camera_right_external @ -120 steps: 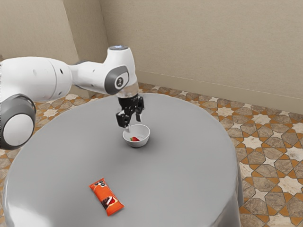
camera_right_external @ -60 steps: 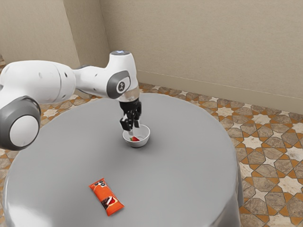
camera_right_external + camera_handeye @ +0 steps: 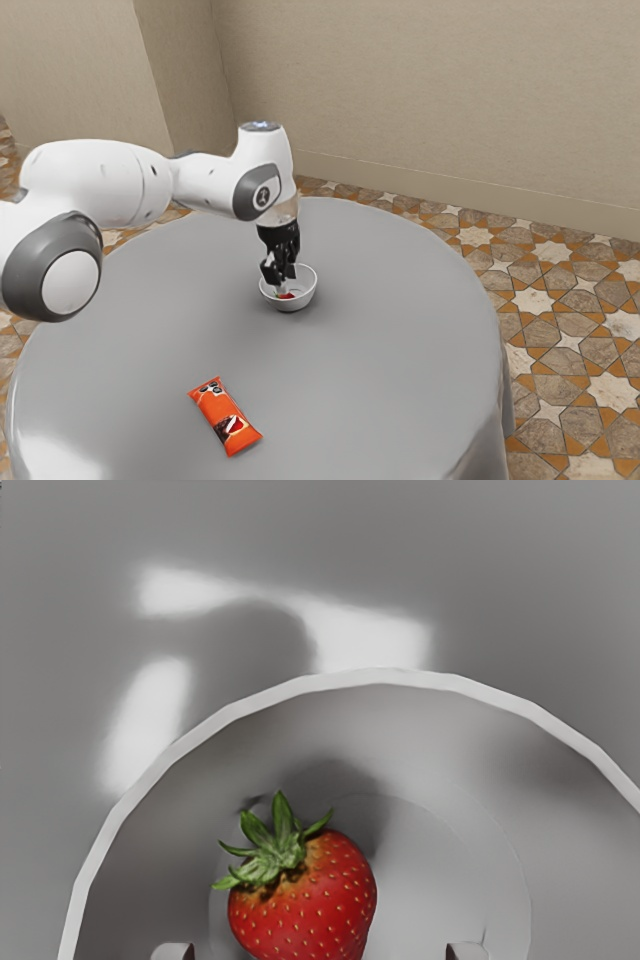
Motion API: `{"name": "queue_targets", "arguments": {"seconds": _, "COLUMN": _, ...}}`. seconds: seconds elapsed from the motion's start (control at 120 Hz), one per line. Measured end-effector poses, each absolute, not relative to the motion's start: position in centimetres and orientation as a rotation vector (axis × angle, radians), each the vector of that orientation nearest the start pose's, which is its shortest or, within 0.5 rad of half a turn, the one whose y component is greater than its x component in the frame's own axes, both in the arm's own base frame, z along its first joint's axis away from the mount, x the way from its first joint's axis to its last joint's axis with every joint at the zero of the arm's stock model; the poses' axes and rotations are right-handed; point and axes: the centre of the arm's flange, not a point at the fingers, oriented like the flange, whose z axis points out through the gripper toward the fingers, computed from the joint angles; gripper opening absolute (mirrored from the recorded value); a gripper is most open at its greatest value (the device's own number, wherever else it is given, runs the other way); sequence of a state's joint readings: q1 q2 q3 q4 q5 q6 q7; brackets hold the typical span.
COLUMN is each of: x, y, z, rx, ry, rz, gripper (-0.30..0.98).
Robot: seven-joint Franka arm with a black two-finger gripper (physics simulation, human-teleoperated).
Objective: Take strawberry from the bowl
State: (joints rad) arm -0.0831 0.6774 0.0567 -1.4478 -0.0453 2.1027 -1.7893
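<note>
In the exterior view the black claw (image 3: pixel 284 284) reaches down into a smooth, round white bowl (image 3: pixel 307 291), at the red strawberry (image 3: pixel 289 296). Under it spreads a round, glossy grey surface (image 3: pixel 390 330); towards the camera from the claw lies a shiny orange packet (image 3: pixel 225 416). Behind stand matte beige walls (image 3: pixel 420 90), above star-patterned tiles (image 3: pixel 533 300).

In the wrist view the claw's tips stand wide apart, gripping nothing; the seed-dimpled, leafy-topped strawberry sits inside the bowl, by the tips.

Round grey-clothed table (image 3: pixel 390 370) with a white bowl (image 3: pixel 304 299) and an orange packet (image 3: pixel 225 417) on top.
</note>
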Motion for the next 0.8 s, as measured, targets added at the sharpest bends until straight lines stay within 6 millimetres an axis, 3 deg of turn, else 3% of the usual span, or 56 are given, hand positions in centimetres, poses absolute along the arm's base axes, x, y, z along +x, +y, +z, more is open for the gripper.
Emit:
{"name": "queue_targets", "arguments": {"seconds": 0.508, "x": 71.8, "y": -2.7, "z": 27.0, "rx": 1.958, "ry": 2.484, "rz": -0.031, "gripper": 0.29}}
{"name": "queue_targets", "arguments": {"seconds": 0.8, "x": 71.9, "y": -1.6, "z": 27.0, "rx": 1.929, "ry": 2.506, "rz": -0.025, "gripper": 0.28}}
